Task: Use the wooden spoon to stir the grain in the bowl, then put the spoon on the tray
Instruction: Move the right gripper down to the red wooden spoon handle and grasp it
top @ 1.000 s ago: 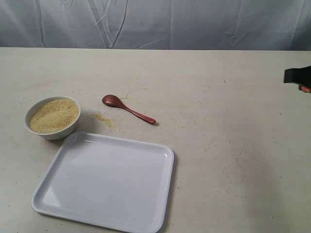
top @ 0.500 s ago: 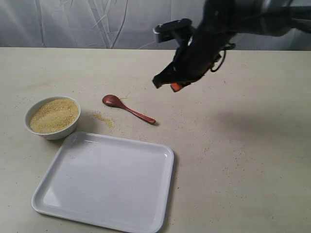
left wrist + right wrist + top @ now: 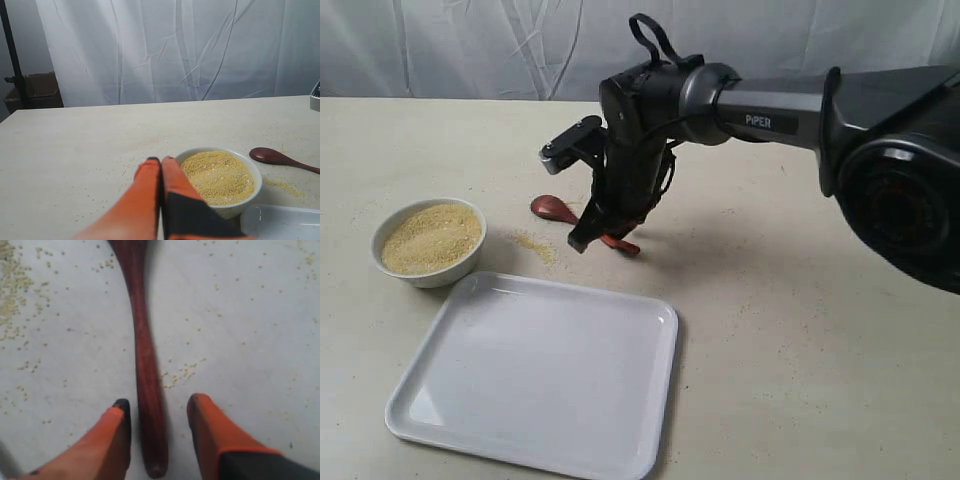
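On table (image 3: 840,400) near tray (image 3: 535,385), wooden spoon (image 3: 549,208) lies flat. Right gripper (image 3: 159,401) parted, fingers astride handle end, not clamped on it. Left gripper (image 3: 161,160) pressed closed, empty, beside bowl (image 3: 255,176) of grain (image 3: 217,175).

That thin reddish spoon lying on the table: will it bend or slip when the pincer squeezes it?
Probably stiff: the wooden spoon looks solid, so it should not bend. Its handle is thin and smooth, so it might twist or slip in the open right pincer straddling its end. Held that far from the scoop, it may droop scoop-down.
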{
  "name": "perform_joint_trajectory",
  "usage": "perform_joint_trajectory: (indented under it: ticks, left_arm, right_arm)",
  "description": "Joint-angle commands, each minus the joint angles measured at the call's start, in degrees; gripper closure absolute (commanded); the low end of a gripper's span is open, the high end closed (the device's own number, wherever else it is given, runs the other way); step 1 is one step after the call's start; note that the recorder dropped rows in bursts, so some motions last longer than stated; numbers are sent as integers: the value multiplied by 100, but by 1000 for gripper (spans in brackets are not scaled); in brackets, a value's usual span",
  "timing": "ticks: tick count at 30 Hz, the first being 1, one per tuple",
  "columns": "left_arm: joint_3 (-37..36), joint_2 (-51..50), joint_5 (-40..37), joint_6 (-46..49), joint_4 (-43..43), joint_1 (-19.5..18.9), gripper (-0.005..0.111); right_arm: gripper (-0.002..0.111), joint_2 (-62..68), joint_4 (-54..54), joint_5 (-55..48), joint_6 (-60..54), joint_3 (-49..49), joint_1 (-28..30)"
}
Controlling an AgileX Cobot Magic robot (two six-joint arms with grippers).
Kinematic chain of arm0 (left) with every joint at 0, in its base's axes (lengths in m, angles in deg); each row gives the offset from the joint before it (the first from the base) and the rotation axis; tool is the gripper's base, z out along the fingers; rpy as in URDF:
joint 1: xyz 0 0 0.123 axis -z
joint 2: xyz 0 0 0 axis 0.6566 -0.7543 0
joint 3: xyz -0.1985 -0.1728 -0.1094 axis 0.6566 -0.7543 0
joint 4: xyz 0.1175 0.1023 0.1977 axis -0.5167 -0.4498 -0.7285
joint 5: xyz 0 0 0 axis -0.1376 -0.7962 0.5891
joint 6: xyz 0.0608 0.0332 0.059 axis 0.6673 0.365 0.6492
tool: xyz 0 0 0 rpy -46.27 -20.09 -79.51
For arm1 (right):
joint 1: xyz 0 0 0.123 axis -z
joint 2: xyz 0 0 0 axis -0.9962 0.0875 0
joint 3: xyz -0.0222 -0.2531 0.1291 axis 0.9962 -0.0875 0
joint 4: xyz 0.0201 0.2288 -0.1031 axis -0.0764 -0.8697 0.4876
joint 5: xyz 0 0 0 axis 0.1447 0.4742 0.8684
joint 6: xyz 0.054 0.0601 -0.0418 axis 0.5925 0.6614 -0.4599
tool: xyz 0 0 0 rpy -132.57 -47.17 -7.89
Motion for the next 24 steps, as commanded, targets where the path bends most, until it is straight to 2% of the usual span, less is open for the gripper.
perform_joint_trajectory:
  ticks: [1,6,9,17,24]
  left_arm:
    - [-20,31,65,-13,32,3,107]
    - [-20,31,65,-13,32,3,107]
    - [-20,31,65,-13,32,3,107]
    - [-20,31,65,-13,32,3,107]
    - [-20,31,65,-13,32,3,107]
  right_arm:
    - [69,62,59,48,-28,40,6]
    - [69,62,-1,148,-18,40,6]
    - [73,62,-1,137,-18,40,6]
    - [109,62,-28,53,-18,40,6]
    - [109,62,-28,1,-7,40,6]
